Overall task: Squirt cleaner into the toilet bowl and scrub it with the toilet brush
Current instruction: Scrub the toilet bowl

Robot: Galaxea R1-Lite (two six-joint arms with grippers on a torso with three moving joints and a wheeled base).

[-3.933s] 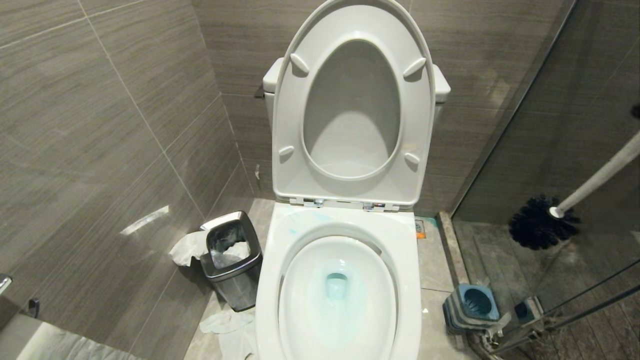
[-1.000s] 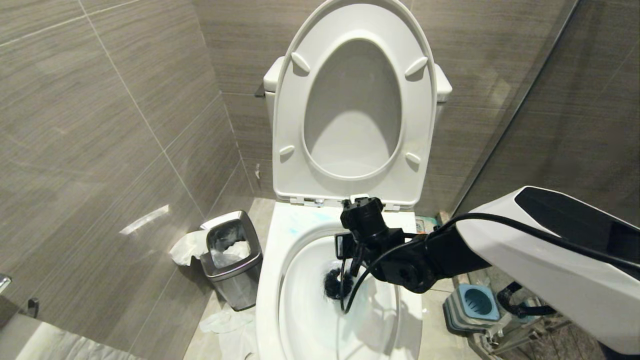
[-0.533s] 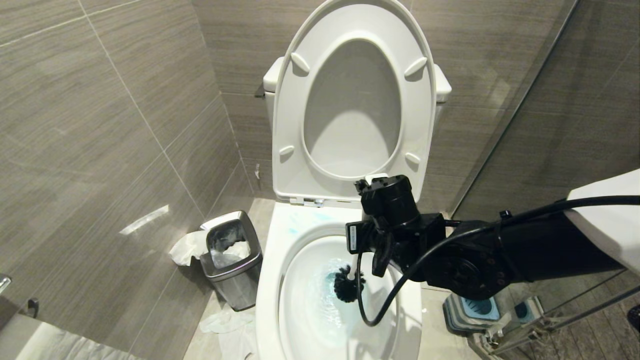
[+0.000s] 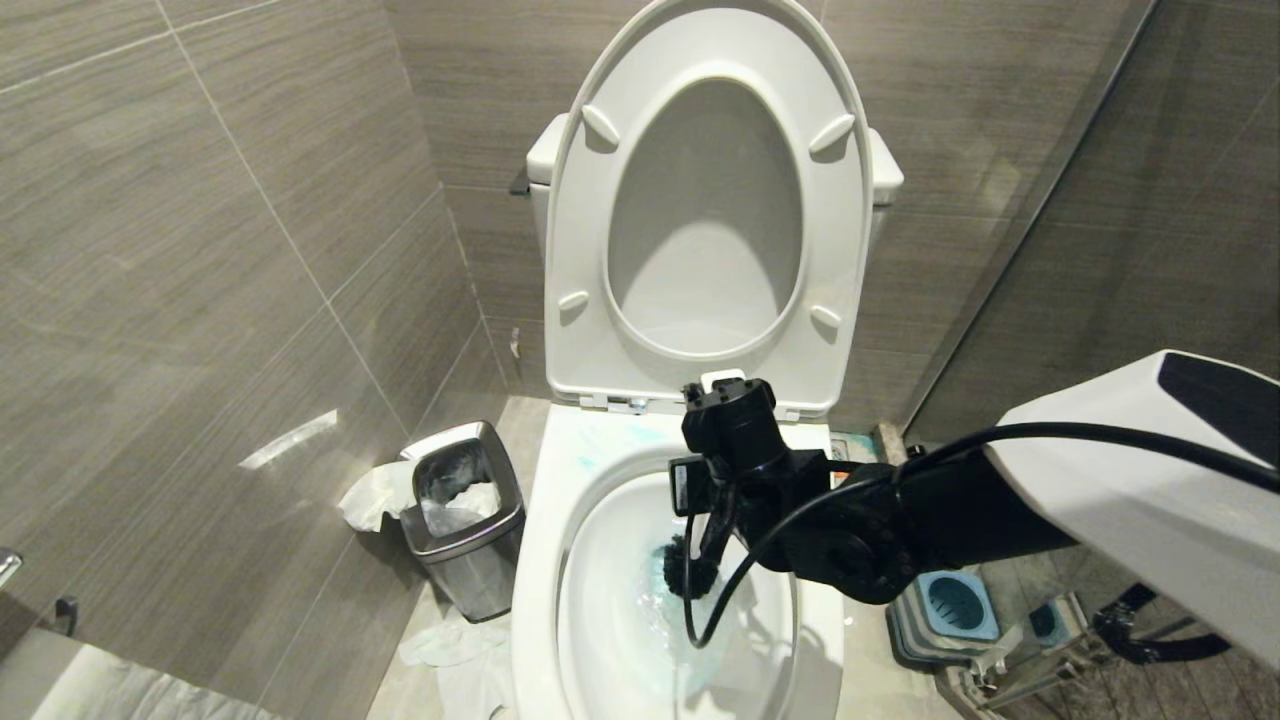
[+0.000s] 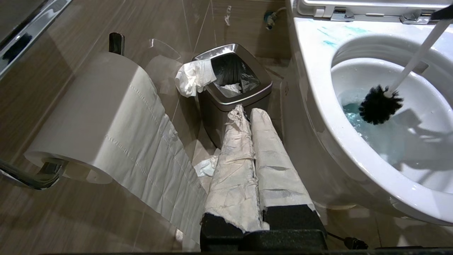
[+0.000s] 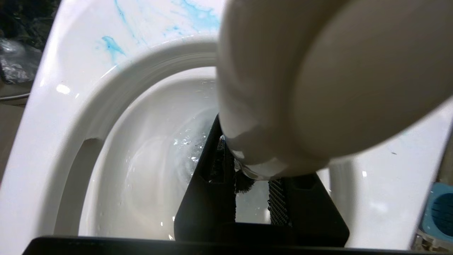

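Over the one bowl (image 4: 560,520), the right end effector (image 4: 712,470) clamps the single brush (image 5: 380,104), its head below in blue cleaner (image 5: 350,109); left end effector (image 5: 247,117) closed.

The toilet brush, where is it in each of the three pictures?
Head view: toilet brush, bristle head low in the toilet bowl, below the right gripper.
Left wrist view: brush in the bowl, at right.
Right wrist view: only its handle end, close up.
Shared landmark: blue cleaner smears on the rim.
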